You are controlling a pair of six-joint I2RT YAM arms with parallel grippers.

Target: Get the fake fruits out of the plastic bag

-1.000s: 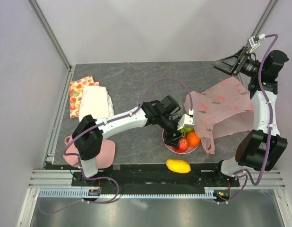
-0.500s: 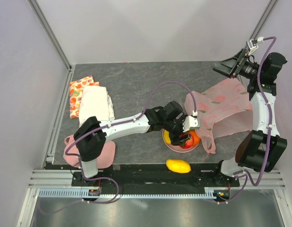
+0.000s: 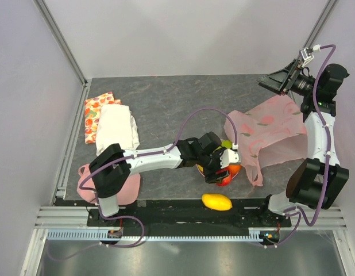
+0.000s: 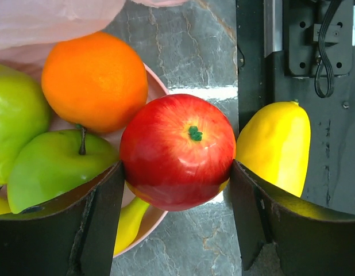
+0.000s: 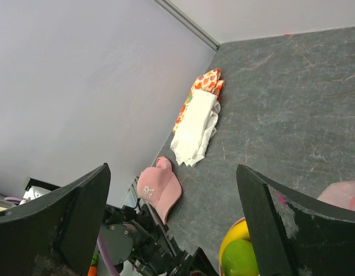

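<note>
Between the black fingers of the left end effector (image 4: 177, 172): red apple (image 4: 177, 150), glossy, green stem. Beyond one finger: orange (image 4: 94, 80), green apple (image 4: 57, 167), pink plate (image 4: 159, 85). Beyond the other: yellow mango (image 4: 275, 146). Bench (image 4: 189, 46): dark grey, marbled. Plastic bag (image 3: 275, 132): translucent pale pink.

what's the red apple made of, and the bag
The red apple looks like hard, glossy plastic: bright highlights on a smooth, even skin and a moulded green stem. The bag looks like thin, pale-pink plastic film: it is crumpled, slumped in soft folds and partly see-through.

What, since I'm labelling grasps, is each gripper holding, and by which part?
Left gripper clamps the red apple by its opposite sides; right gripper holds nothing.
</note>
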